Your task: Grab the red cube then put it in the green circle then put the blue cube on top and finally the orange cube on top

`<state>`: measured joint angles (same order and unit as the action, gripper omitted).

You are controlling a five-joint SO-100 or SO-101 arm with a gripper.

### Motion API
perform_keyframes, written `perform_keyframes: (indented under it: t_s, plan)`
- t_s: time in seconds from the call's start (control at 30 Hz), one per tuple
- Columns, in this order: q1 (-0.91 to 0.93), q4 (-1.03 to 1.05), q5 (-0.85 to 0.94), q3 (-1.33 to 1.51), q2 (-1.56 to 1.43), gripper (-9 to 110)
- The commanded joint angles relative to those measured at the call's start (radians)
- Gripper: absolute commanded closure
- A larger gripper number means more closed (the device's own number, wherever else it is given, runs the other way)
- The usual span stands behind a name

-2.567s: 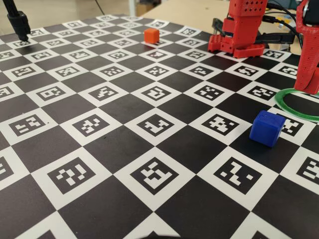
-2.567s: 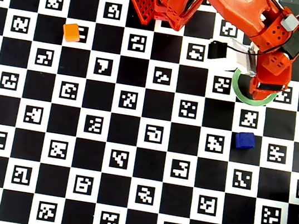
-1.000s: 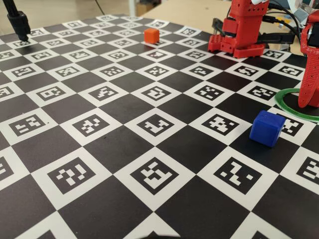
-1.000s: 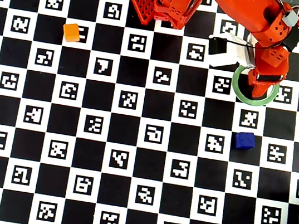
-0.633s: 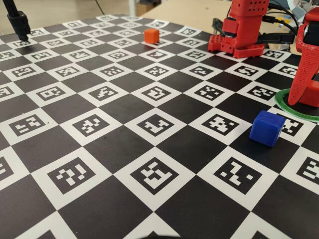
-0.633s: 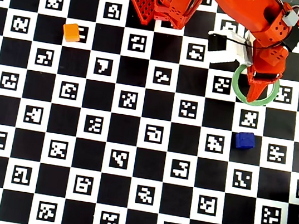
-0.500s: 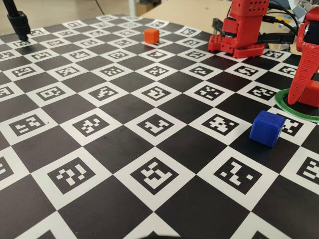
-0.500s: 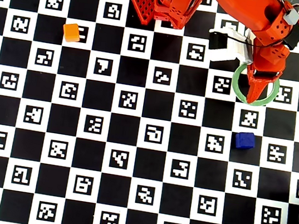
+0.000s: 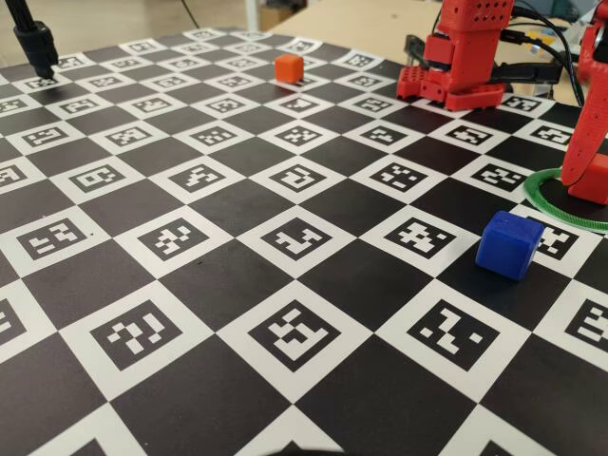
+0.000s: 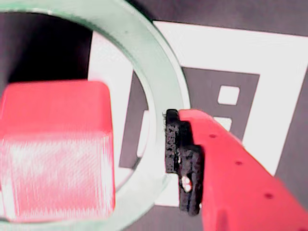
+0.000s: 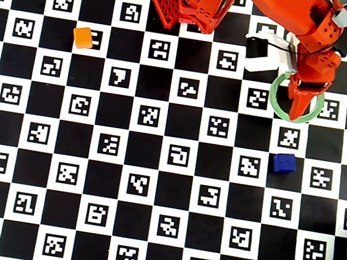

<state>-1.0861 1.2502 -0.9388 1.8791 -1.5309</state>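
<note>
red cube: small matte red plastic cube [image 10: 55, 149], sitting inside the thin flat green plastic ring [image 11: 275, 103], released
claw: red two-finger gripper [image 11: 297, 108] spread wide, empty, one black-padded finger [image 10: 180, 159] over the ring's rim
step: lift straight up before swinging away, avoid snagging the ring
next target: deep blue plastic cube [image 11: 283, 163], near the ring
count: one red, one blue, one bright orange plastic cube [image 11: 83, 37], one ring; red probably hidden under the arm in the overhead view
</note>
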Motion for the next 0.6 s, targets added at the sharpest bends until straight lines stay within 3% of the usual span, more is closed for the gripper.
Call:
perform_keyframes:
  t_s: [0.0,0.57]
  plan:
    - [-0.003,0.048,0.025,-0.101,-0.071,49]
    - [0.092,0.284,0.133,-0.336,-0.072,49]
